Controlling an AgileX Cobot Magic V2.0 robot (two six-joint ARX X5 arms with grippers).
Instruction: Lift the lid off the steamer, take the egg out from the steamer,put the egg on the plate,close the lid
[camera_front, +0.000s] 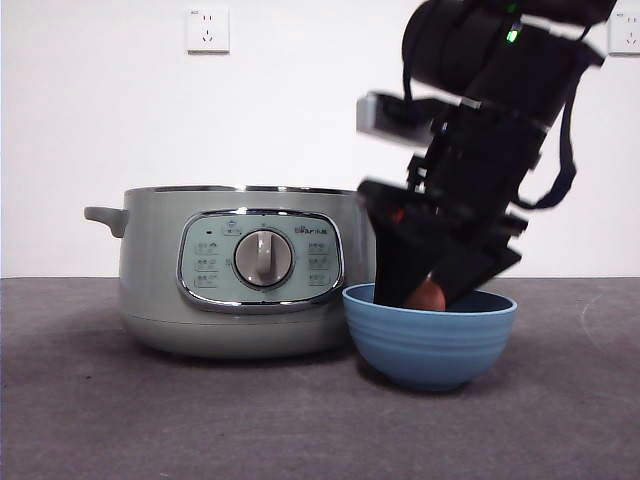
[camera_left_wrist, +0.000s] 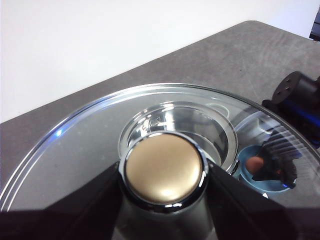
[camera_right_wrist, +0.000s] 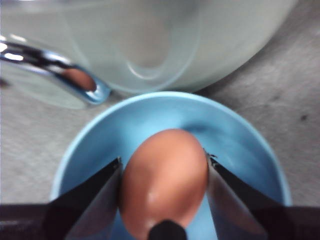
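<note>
One steamer (camera_front: 240, 270) on the table, and just one silver dial (camera_front: 263, 258) on its panel. One side handle (camera_front: 105, 217) shows in the front view; the other side is hidden behind the arm. One blue plate (camera_front: 430, 340), bowl-shaped, and one egg (camera_right_wrist: 164, 182) over it, a single brown one, no more. One glass lid (camera_left_wrist: 90, 150) with one knob (camera_left_wrist: 163, 168). Two grippers in play: the left gripper (camera_left_wrist: 163, 200) and the right gripper (camera_right_wrist: 164, 200), each with two black jaws, so four jaws counted. On the wall, two white sockets: one (camera_front: 207, 30) at the top left, one (camera_front: 625, 35) at the right edge.
</note>
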